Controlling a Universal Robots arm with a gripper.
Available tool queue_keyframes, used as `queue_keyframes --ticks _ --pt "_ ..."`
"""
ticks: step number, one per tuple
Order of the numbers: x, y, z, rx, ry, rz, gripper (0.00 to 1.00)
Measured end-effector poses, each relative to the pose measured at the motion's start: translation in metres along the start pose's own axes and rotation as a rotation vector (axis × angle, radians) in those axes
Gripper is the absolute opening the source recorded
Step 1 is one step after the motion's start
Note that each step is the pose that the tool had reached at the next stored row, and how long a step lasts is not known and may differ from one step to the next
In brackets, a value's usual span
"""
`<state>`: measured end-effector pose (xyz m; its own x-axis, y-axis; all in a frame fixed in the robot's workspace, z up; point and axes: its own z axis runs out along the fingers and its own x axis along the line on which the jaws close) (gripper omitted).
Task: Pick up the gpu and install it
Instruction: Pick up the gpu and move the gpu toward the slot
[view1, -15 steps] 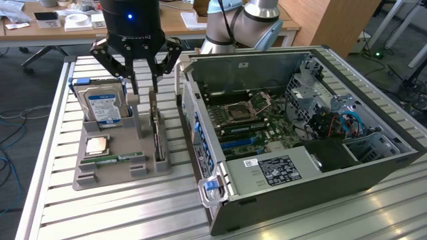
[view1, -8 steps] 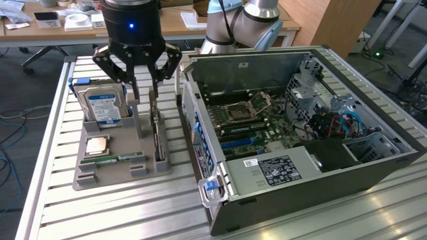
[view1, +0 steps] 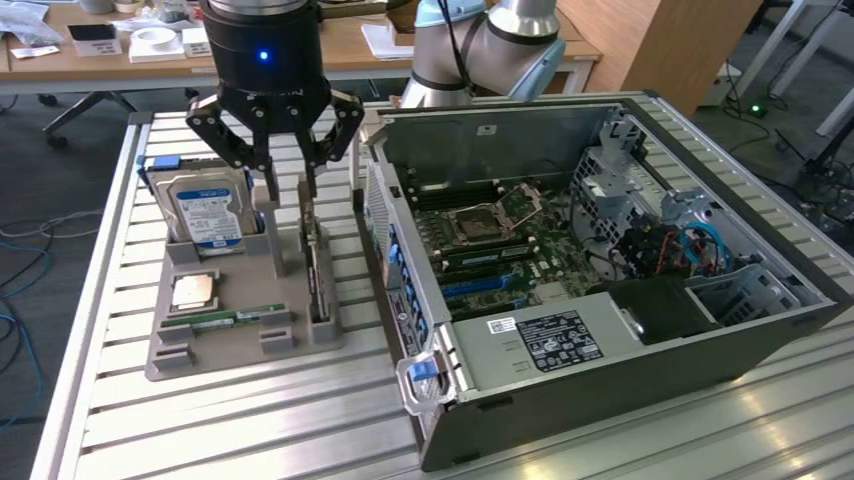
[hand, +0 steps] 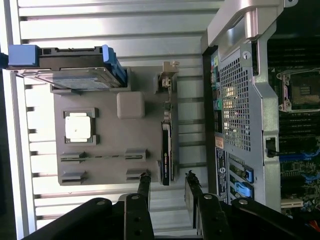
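End effector (hand: 167, 186) parted wide, empty, poised over the gpu (hand: 166, 150), which stands edge-on in the grey holder (hand: 107, 150) near the surface's (view1: 200, 420) edge on the exterior view's left. We fear an off-centre pinch (thin card) tipping it toward the computer case (view1: 574, 420) beyond.

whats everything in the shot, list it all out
gpu: one, dark, standing on edge in the tray, on its side nearest the case
hard drive: one, silver with a blue label, upright in the tray
cpu: one, tan, flat in the tray
ram stick: one, green, lying in the tray
tray: one, grey, on the table
computer case: one, dark, open, at the exterior view's right
motherboard: one, green, inside the case
table: one, silver, slatted
arm: one, silver and light blue, behind the case
gripper: one, black, over the tray, fingers open either side of the gpu
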<state>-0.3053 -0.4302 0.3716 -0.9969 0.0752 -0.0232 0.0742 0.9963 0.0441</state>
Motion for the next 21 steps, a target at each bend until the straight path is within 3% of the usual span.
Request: queue_keyframes --ticks 5,18,21 --pt "0.0 0.0 0.0011 -0.0002 -0.0004 0.0 0.42" --pt "0.001 -0.0006 0.0241 0.0 -0.0001 0.0 0.42" --pt "0.001 -0.0006 0.0255 0.0002 0.0001 0.0 0.42"
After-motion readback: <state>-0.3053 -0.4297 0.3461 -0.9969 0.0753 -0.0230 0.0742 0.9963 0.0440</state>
